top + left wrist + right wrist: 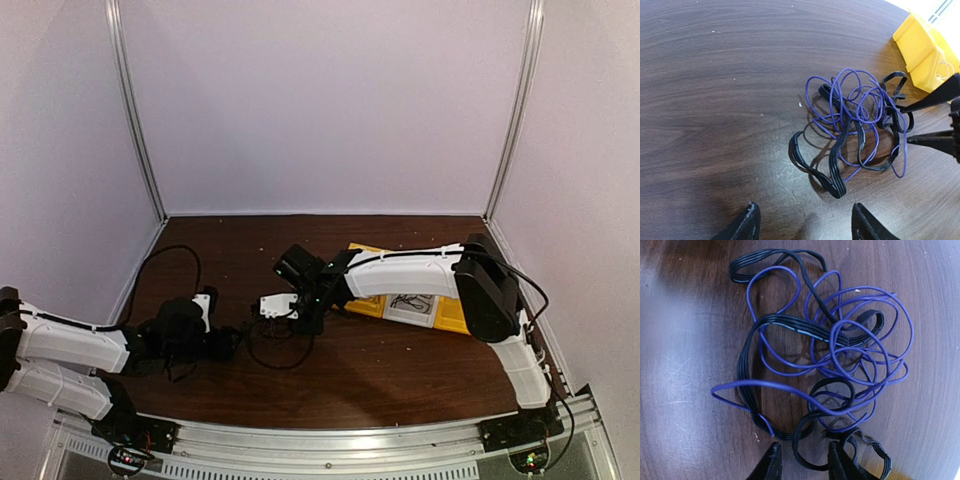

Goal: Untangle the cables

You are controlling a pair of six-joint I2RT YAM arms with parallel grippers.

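I have the cables (825, 355) in one loose clump on the table (715, 100): a thin purple cord (860, 305) looped many times through a flat black ribbon (747, 370). The clump lies just ahead of the right gripper (805, 460) and further ahead of the left gripper (802, 225), which hangs back over bare wood.

The left jaws stand apart with nothing between them. The right fingers (771, 462) also show a gap, and a black loop (807, 445) crosses it at the tips; I cannot tell if they are pinching it or just straddling it.

My plan, as I judge it: take one strand only. From the right wrist the black loop at the fingertips is the cleanest target, since it sits clear of the purple coils. I would close there, then bring the left in on the far bend of the ribbon (807, 162) nearest it, and pull apart slowly and low, watching that the purple cord slides rather than cinches. The yellow bin (922, 47) sits beyond the clump, so I would drag away from it.
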